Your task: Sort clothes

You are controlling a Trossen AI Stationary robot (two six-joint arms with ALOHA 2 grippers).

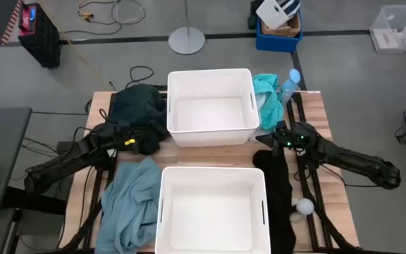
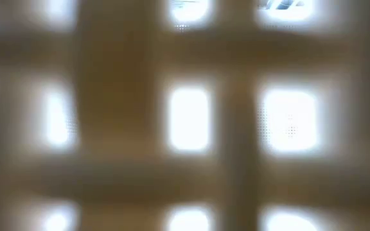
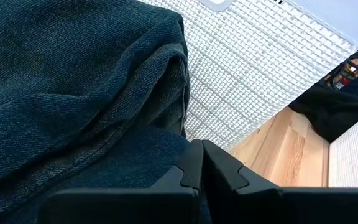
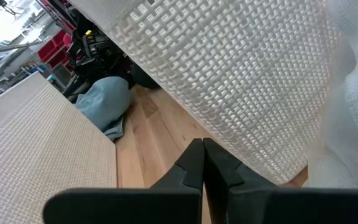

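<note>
Left gripper (image 1: 141, 141), jaws closed and empty, sits against the dark garment (image 1: 138, 107) at upper left. Blue-grey garment (image 1: 130, 204) lies lower left beside the near bin (image 1: 213, 178). Turquoise garment (image 1: 268, 99) lies right of the far bin (image 1: 210, 76). Right gripper (image 1: 268, 139), jaws closed, hovers at the right edge of the far bin.

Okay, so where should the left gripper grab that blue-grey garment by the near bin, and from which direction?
Probably from straight above, on the raised, bunched folds of the blue-grey garment, about mid-heap. It lies crumpled on the table against the near bin, so a side approach looks blocked and flat edges give little to pinch. The left gripper, shut, is beside the dark garment.
</note>
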